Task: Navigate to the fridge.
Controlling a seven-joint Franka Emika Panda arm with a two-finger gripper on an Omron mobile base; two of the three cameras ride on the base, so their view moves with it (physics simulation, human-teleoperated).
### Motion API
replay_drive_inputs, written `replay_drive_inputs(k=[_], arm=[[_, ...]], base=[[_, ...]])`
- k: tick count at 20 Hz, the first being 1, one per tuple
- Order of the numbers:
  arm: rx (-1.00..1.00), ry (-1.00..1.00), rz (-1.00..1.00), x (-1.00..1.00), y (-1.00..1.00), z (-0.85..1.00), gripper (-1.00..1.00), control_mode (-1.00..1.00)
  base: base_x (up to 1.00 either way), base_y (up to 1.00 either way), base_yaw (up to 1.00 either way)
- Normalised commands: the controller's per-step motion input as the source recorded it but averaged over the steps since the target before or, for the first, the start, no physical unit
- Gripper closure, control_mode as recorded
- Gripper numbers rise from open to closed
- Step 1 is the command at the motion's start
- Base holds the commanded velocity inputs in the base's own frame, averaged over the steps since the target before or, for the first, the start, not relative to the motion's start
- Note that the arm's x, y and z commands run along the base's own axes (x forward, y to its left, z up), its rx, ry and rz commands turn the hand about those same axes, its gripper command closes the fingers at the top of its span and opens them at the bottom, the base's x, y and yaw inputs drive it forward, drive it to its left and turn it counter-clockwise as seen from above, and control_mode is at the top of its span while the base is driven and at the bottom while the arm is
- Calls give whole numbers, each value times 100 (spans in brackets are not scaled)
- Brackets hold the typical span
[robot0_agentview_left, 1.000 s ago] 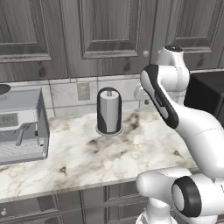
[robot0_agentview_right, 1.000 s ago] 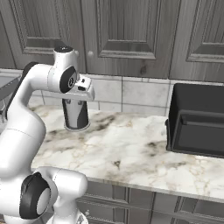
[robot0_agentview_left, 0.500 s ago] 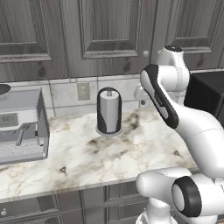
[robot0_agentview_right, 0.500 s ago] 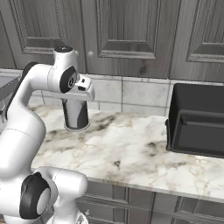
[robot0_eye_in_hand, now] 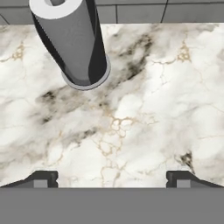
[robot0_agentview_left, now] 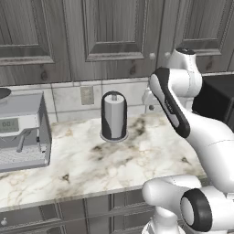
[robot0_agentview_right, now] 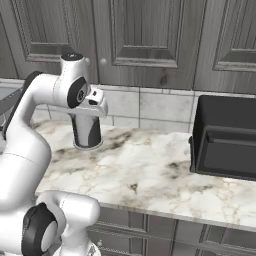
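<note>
Gripper: the gripper (robot0_eye_in_hand: pixel 112 177) hangs above the marble countertop (robot0_eye_in_hand: pixel 144 113), its two dark fingertips (robot0_eye_in_hand: pixel 41 178) spread wide apart with bare marble between them; released, holding nothing.
Arm: in the left base view the white arm (robot0_agentview_left: pixel 183 114) rises from the lower right and folds back over the counter; in the right base view it rises from the lower left, its hand (robot0_agentview_right: pixel 92 102) in front of the paper towel roll.
Paper towel holder: an upright grey roll on a round base (robot0_agentview_left: pixel 114 116), standing on the countertop near the tiled backsplash (robot0_agentview_left: pixel 68 98); seen from above in the hand view (robot0_eye_in_hand: pixel 72 39), toward the upper left, apart from the fingertips.
Coffee machine: a grey espresso machine (robot0_agentview_left: pixel 20 132) at the left end of the counter, well apart from the roll.
Black appliance: a dark box-like unit (robot0_agentview_right: pixel 225 137) on the counter at the right, its kind not clear.
Cabinets: dark wood-grain wall cabinets (robot0_agentview_right: pixel 150 35) above the backsplash; lower cabinet fronts (robot0_agentview_left: pixel 68 215) beneath the counter edge.
Wall outlet: a small plate (robot0_agentview_left: pixel 87 95) on the backsplash, just left of the roll.
Fridge: cannot be placed from these views; counter and cabinets lie ahead of the base.
</note>
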Motion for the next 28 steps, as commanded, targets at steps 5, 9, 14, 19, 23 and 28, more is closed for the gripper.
replay_drive_inputs(k=[5,9,14,19,23,28], arm=[[0,0,0,-11,-1,-3,-100,100],[0,0,0,0,0,0,-100,100],[0,0,0,0,0,0,-100,100],[0,0,0,0,0,0,-100,100],[0,0,0,0,0,0,-100,100],[0,0,0,0,0,0,-100,100]], base=[[-49,-18,-12],[-91,-7,-66],[-50,0,-89],[-34,0,-94],[-21,-1,-94],[-4,-11,-89]])
